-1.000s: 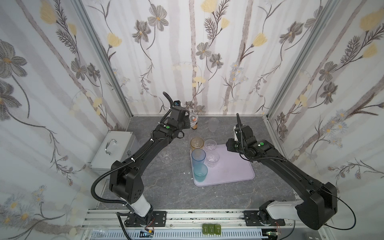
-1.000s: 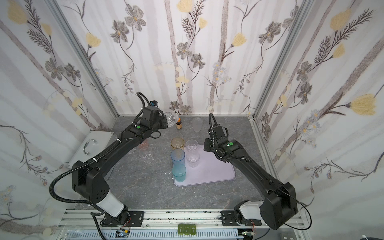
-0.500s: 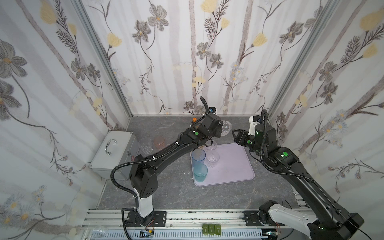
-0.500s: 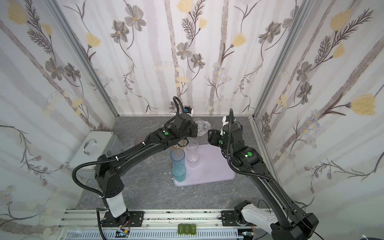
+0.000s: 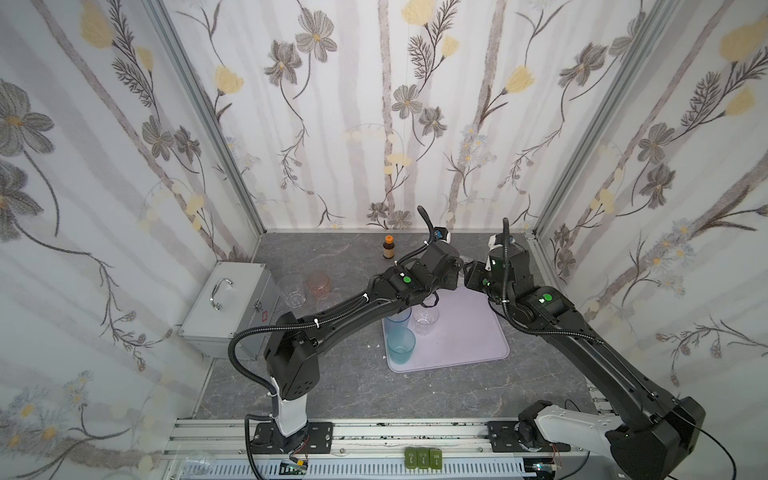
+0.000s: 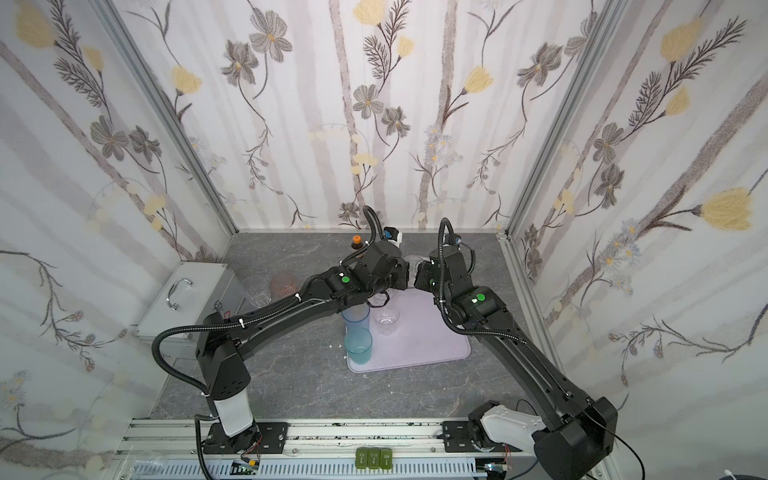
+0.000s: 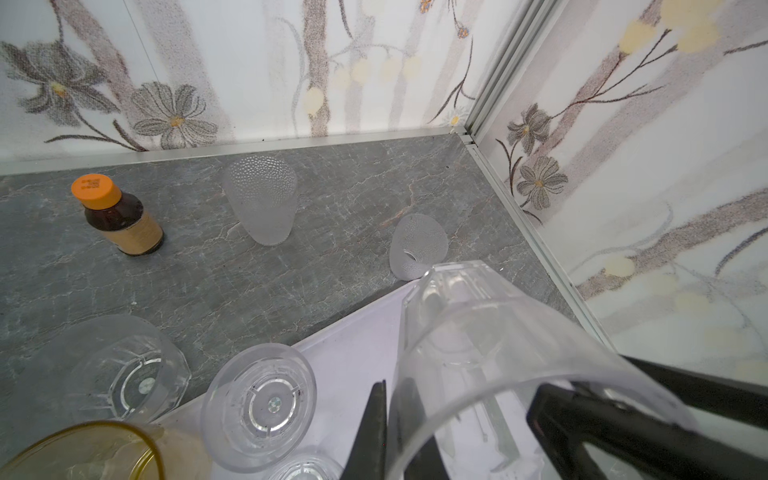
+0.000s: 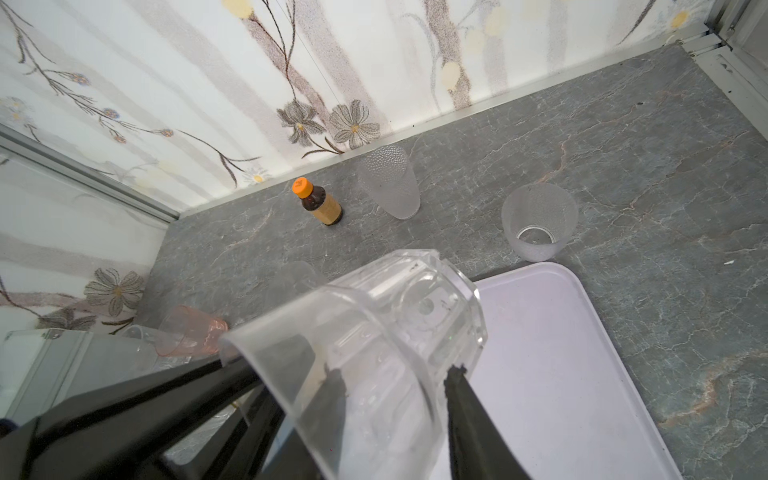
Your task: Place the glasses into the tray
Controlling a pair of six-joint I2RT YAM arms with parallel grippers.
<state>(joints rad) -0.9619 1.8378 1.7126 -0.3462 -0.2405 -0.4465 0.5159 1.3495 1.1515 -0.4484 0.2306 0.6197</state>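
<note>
Over the tray (image 5: 465,332)'s 12 o'clock edge, both arms have swung together. The left claw (image 7: 392,399) stays pinched on the tilted clear glass (image 7: 498,332)'s rim. The right claw (image 8: 395,374), half-open, now straddles it. Looks like a handoff before set-down.

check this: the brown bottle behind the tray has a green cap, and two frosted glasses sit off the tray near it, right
No: the cap on the brown bottle is orange, not green; the right wrist view shows it. The rest holds: the tall frosted glass and the short frosted glass sit off the tray near it.
</note>
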